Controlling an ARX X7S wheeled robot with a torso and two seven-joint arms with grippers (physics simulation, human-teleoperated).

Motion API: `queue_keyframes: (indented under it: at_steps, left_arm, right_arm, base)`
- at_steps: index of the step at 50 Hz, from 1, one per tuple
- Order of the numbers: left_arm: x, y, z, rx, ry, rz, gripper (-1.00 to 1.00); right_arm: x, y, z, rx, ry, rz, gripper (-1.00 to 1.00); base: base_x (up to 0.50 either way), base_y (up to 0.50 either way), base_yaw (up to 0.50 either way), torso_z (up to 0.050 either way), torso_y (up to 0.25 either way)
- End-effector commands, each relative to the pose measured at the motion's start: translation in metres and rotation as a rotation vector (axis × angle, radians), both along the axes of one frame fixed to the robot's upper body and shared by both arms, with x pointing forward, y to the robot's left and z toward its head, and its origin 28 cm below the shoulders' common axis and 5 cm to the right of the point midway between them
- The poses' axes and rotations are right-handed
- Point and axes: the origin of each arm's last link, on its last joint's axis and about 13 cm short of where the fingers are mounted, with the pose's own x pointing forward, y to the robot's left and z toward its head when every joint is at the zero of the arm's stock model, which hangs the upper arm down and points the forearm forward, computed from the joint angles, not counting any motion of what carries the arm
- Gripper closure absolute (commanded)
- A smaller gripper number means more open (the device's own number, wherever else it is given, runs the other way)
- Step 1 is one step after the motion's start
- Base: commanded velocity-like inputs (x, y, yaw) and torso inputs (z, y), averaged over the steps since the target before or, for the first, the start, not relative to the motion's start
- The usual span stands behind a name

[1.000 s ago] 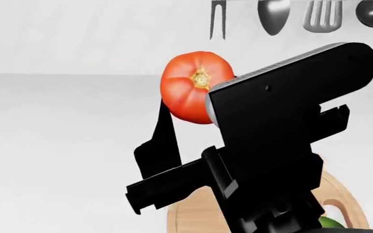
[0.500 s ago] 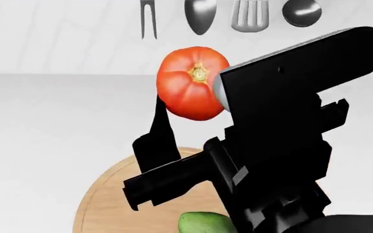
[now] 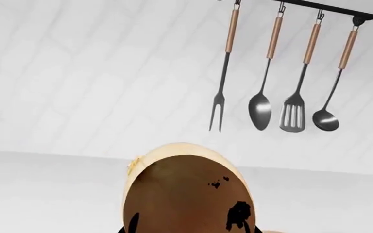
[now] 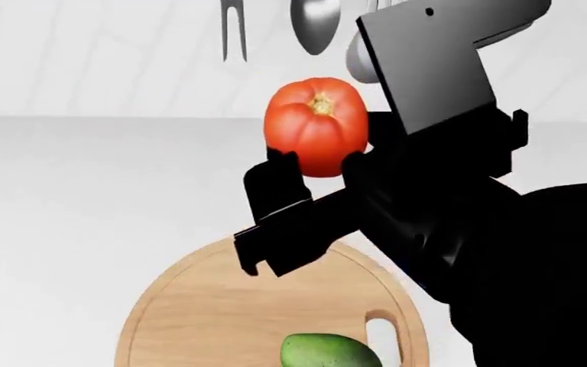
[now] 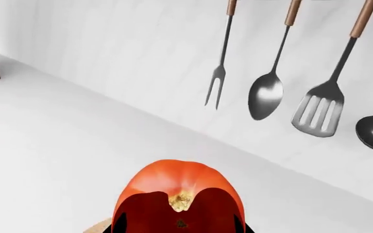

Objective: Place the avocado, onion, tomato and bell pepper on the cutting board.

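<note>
- My right gripper (image 4: 314, 177) is pinching the tomato (image 4: 316, 136), one dark finger on each side of the fruit, stem scar facing up and toward the head camera.
- Compared with a second ago, the tomato sits slightly further right in the head view and more squarely between my fingers, and my wrist housing has swung up toward the upper right of the frame.
- The cutting board (image 4: 212, 306) was already largely in view a second ago; now most of the round board fills the lower centre, directly under the tomato.
- The avocado (image 4: 326, 352) already lies on the board at the bottom edge of the frame, just beside the rounded hole.
- In the right wrist view the tomato (image 5: 178, 196) fills the lower centre, with the hanging utensils (image 5: 267, 92) on the wall behind.
- My left gripper is barely in the head view, a dark shape at the lower left edge; its wrist camera shows the onion (image 3: 186, 189) close up in the lower centre, apparently held, though I cannot see the fingers well enough to be sure.
- I judge the carry nearly done: the tomato hangs over the board, so lowering and releasing comes next, keeping clear of the avocado.
- The bell pepper is not visible in any view.
</note>
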Motion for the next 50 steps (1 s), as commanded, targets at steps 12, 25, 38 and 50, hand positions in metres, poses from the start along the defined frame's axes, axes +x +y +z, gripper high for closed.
queue_keyframes:
  at_steps: [12, 25, 38, 50]
  left_arm:
    - [-0.004, 0.0, 0.0, -0.018, 0.013, 0.0, 1.0]
    - [-0.007, 0.0, 0.002, -0.017, 0.015, -0.002, 1.0]
    - [-0.007, -0.001, 0.002, -0.017, 0.021, -0.002, 1.0]
    - [-0.011, -0.001, 0.003, -0.016, 0.026, -0.003, 1.0]
  right_arm:
    - [0.029, -0.006, -0.047, -0.039, 0.198, 0.017, 1.0]
    - [0.032, 0.001, -0.067, -0.033, 0.263, 0.046, 1.0]
    - [0.036, 0.002, -0.091, -0.031, 0.326, 0.04, 1.0]
    - [0.037, 0.002, -0.102, -0.03, 0.353, 0.023, 1.0]
  base:
    - [0.0, 0.0, 0.0, 0.0, 0.0]
    - [0.0, 0.0, 0.0, 0.0, 0.0]
    - [0.0, 0.0, 0.0, 0.0, 0.0]
    - [0.0, 0.0, 0.0, 0.001, 0.0]
